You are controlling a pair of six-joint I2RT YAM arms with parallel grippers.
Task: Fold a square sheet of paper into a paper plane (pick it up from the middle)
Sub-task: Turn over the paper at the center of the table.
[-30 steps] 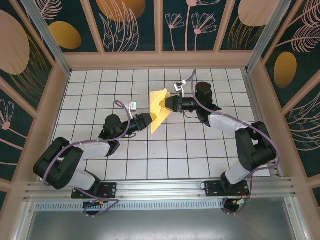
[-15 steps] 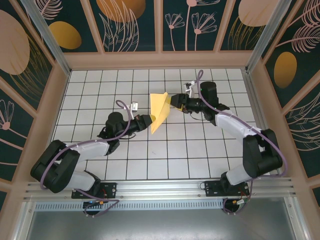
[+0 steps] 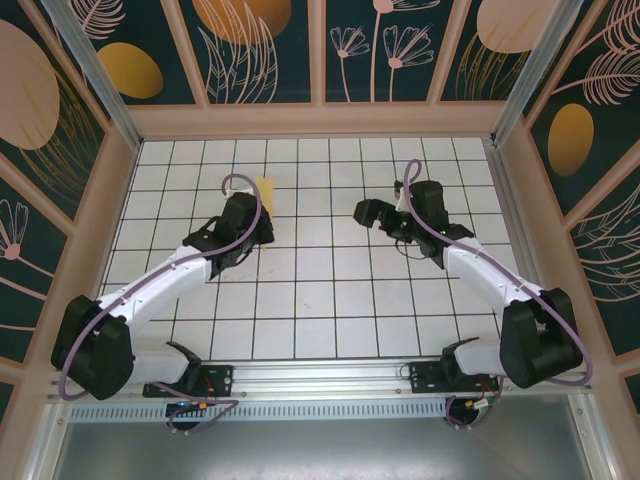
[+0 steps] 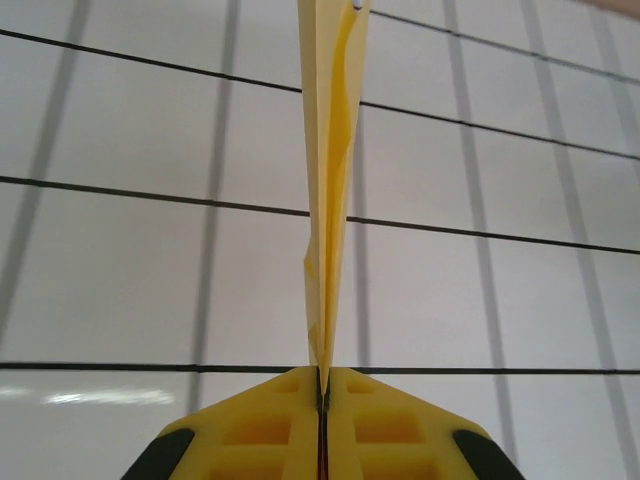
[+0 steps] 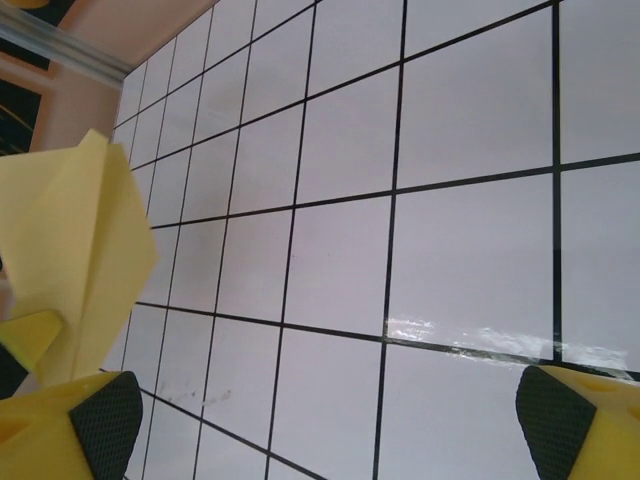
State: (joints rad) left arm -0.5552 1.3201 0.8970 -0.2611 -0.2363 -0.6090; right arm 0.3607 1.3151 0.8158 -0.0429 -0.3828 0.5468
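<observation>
your left gripper (image 4: 322, 378) is pinched tight on the folded yellow paper (image 4: 330, 150), holding it edge-up above the tiled table (image 3: 330, 300), left of centre toward the far edge. your right gripper (image 3: 366, 212) stands spread wide, holding nothing, right of centre.

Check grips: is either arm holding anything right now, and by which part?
Left gripper is shut on the folded yellow paper, pinching its near end between the fingertips. Right gripper is open and holds nothing.
</observation>
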